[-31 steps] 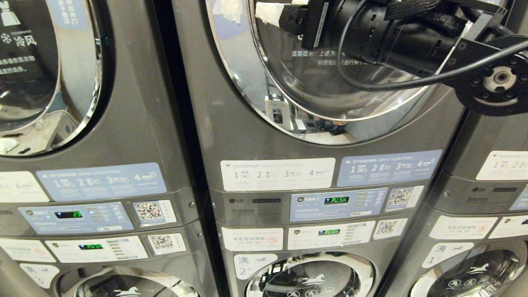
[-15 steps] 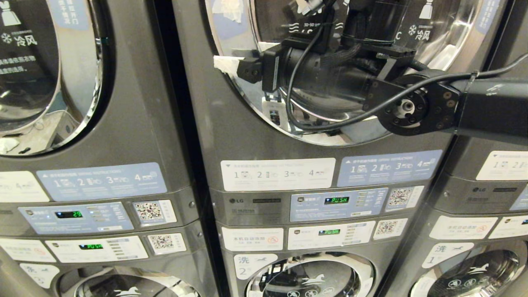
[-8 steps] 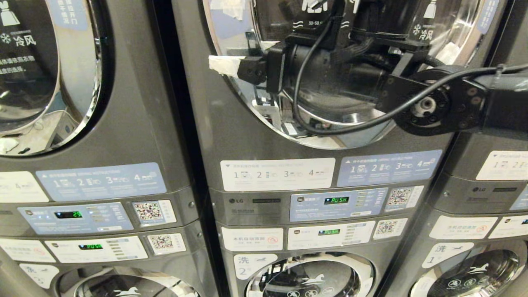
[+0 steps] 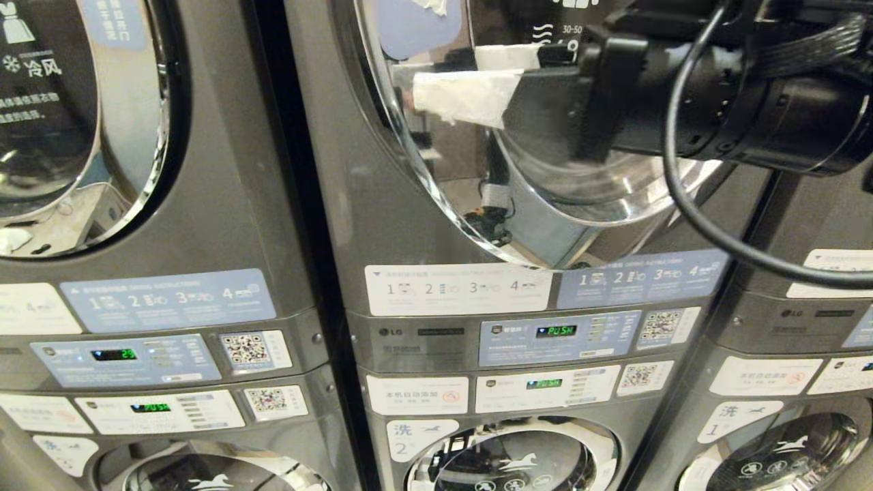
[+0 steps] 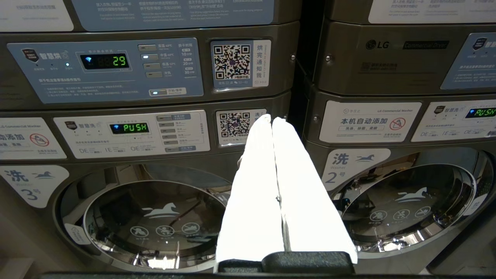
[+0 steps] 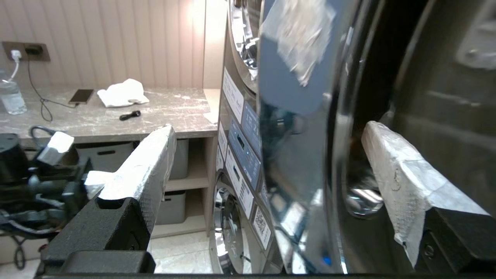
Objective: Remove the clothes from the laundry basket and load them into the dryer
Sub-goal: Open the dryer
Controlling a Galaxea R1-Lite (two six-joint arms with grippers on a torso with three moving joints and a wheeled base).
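- Grey stacked machines fill the head view, three columns side by side, with label panels [image 4: 458,288] and green displays under the round doors. The middle dryer [image 4: 382,204] has its door [image 4: 436,177] swung partly out (chrome rim catching reflections). The right gripper [image 4: 470,85] reaches in from the right at door height, white-padded fingers spread apart, the near one in front of the glass. A black cable [image 4: 689,204] loops down from the arm. No clothes or basket show in this view.
- Left wrist view: the left gripper [image 5: 272,122] hangs low before the washer panels, its two white pads pressed together with nothing between them. One display [image 5: 121,61] reads 29.
- Right wrist view: the right gripper's fingers [image 6: 147,166] straddle the door's edge [image 6: 310,155], one outside, one on the drum side, neither clearly touching it. Beyond, a marble counter [image 6: 162,116] carries a white cloth [image 6: 122,93], a phone [image 6: 80,96] and a bottle [image 6: 11,99].
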